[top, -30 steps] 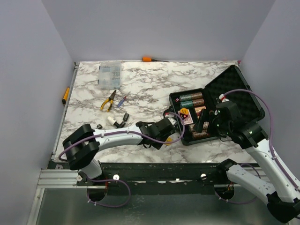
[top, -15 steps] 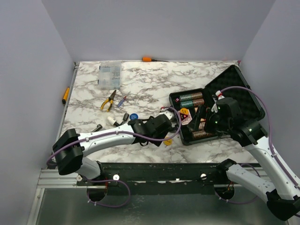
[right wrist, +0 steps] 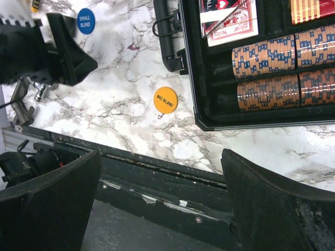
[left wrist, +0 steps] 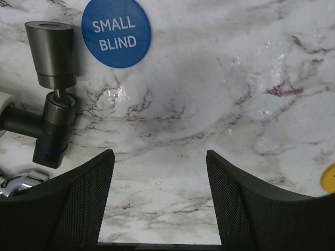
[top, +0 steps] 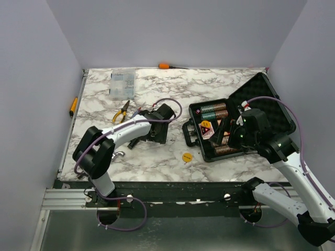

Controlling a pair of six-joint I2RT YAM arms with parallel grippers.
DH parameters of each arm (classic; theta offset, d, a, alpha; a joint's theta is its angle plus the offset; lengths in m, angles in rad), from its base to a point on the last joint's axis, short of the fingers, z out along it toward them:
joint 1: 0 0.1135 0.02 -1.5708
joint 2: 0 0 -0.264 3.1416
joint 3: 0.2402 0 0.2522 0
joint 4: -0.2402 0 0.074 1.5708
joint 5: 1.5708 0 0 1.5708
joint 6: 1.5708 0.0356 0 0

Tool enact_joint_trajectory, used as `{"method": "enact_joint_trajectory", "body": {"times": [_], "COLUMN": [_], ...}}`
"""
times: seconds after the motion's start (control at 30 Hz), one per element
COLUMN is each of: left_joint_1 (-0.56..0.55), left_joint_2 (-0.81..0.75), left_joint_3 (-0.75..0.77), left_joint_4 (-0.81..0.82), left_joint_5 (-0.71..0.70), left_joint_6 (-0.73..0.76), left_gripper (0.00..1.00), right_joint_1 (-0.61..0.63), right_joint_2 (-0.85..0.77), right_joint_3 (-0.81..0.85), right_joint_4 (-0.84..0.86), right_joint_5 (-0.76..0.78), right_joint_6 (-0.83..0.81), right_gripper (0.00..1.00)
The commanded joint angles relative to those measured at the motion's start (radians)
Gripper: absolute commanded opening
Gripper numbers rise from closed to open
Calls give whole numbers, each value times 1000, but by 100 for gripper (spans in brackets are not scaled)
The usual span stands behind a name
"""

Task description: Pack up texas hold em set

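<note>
- Picking up the blue disc [left wrist: 116,32], marked SMALL BLIND, looks to be the step in hand: it lies flat on the worktop [left wrist: 235,78], ahead and to the left of the left end effector [left wrist: 158,157], whose fingers are spread with nothing between them.
- The end effector should first be brought over the disc, since bare marble lies between the fingers now.
- A flat disc offers little edge, so the fingertips probably need to come down until they touch the worktop on either side of it before closing.
- The dark metal fittings [left wrist: 52,89] sit just beside the disc; the approach should come from the clear side to avoid pinching or dragging them.
- The black case [right wrist: 191,68] lies open well to the right, with chip stacks [right wrist: 272,52] and a card deck [right wrist: 230,23] already in its foam.
- The yellow disc [right wrist: 165,100], marked BIG BLIND, lies on the worktop near the case handle and is not yet packed.
- The right end effector [right wrist: 159,157] hangs spread and empty above the case's near edge; it may need to give way for the drop.
</note>
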Motion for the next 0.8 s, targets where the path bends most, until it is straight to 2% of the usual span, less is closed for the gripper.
{"method": "enact_joint_trajectory", "body": {"times": [0.0, 0.23, 0.53, 0.77], "left_joint_1": [72, 149, 251, 302], "left_joint_2": [111, 223, 311, 359], "left_joint_3": [68, 106, 161, 150], "left_joint_4": [-25, 18, 28, 57], "left_joint_5": [79, 148, 164, 202], "left_joint_6": [-27, -71, -54, -43], "left_gripper": [71, 75, 76, 69], "right_joint_1": [5, 5, 5, 5], "right_joint_2": [0, -8, -2, 15], "right_joint_3": [9, 2, -6, -10], "right_joint_4": [2, -5, -4, 11], "right_joint_5": [5, 20, 25, 23], "right_joint_6": [2, 1, -17, -31], "right_gripper": [100, 100, 100, 100]}}
